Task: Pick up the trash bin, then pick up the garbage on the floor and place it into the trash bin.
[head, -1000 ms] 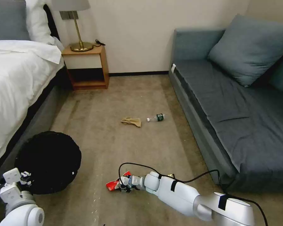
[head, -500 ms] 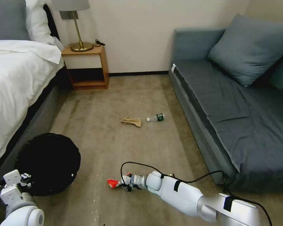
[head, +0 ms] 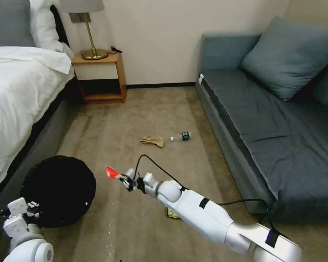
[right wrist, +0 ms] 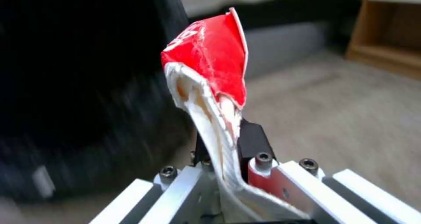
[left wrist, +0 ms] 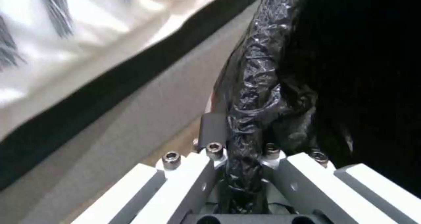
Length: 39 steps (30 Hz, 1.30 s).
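The trash bin [head: 58, 191], lined with a crinkly black bag, hangs at the lower left beside the bed. My left gripper [head: 30, 208] is shut on its rim, the bag [left wrist: 250, 99] pinched between the fingers. A red-and-white wrapper [head: 112, 172] is held above the carpet just right of the bin, with my right gripper [head: 124, 179] shut on it; the wrapper [right wrist: 210, 72] sticks up between the fingers [right wrist: 252, 141]. A gold-brown wrapper [head: 172, 213] lies under the right arm. Tan crumpled paper [head: 152, 141] and a small clear bottle [head: 181, 137] lie farther out on the carpet.
A bed [head: 18, 94] runs along the left, a grey sofa [head: 273, 120] along the right. A wooden nightstand [head: 100, 78] with a lamp stands at the back wall. A black cable [head: 240, 202] trails over the right arm. Open carpet lies between bed and sofa.
My right gripper has lifted the red-and-white wrapper off the floor and carried it up and left toward the bin, uncovering the gold-brown wrapper. The bin has barely moved.
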Available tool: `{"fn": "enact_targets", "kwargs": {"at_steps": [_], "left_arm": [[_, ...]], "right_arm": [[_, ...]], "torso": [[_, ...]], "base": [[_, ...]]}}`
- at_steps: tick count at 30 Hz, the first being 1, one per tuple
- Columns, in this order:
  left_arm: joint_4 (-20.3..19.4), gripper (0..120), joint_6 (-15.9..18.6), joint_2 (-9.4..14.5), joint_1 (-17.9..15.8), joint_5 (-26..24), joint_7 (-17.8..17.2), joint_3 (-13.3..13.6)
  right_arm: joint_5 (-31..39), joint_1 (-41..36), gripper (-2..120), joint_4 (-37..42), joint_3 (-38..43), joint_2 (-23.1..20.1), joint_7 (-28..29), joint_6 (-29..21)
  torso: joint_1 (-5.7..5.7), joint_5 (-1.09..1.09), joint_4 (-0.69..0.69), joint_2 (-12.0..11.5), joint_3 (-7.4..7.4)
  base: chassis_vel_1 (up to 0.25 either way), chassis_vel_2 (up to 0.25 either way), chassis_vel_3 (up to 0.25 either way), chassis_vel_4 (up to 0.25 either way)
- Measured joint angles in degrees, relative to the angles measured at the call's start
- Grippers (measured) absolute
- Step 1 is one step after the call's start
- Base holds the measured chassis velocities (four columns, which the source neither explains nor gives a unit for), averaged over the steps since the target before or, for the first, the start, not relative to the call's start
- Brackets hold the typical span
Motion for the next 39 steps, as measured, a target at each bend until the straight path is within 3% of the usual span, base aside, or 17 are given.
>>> {"fn": "enact_targets", "kwargs": {"at_steps": [6, 10, 22, 31, 39], "left_arm": [[1.2, 2, -0.3, -0.6, -0.9, 0.5, 0.0, 0.5], [1.7, 2, -0.3, -2.0, -2.6, 1.7, 0.2, 1.0], [-1.9, 2, -0.5, -3.9, -0.4, 2.8, 2.0, 1.7], [-2.3, 2, -1.1, -4.7, 0.2, 4.0, 3.3, 2.1], [-1.4, 2, -0.3, -5.4, -2.0, 6.5, 3.8, 4.6]], "right_arm": [[5.6, 0.2, 1, 4.0, -2.3, 2.5, 0.8, -1.7], [7.5, 1.0, 1, 3.0, -5.8, 7.0, 0.9, -1.6], [5.9, 3.0, 1, -7.2, -9.1, 7.5, 1.2, 1.0], [5.6, 2.6, 1, -4.5, -9.9, 7.4, 2.8, 0.8], [6.1, 3.1, 1, -1.5, -10.9, 7.4, 5.5, -0.2]], "torso": [[0.0, 0.0, 0.01, 0.0, 0.0], [0.0, 0.0, 0.02, 0.0, 0.0], [0.0, 0.0, 0.01, 0.0, 0.0], [0.0, 0.01, 0.0, 0.0, 0.0], [0.0, 0.01, 0.0, 0.0, 0.0]], "base": [[0.0, 0.0, 0.0, 0.0], [0.0, 0.0, 0.0, 0.0], [0.0, 0.0, 0.0, 0.0], [0.0, 0.0, 0.0, 0.0], [0.0, 0.0, 0.0, 0.0]]}}
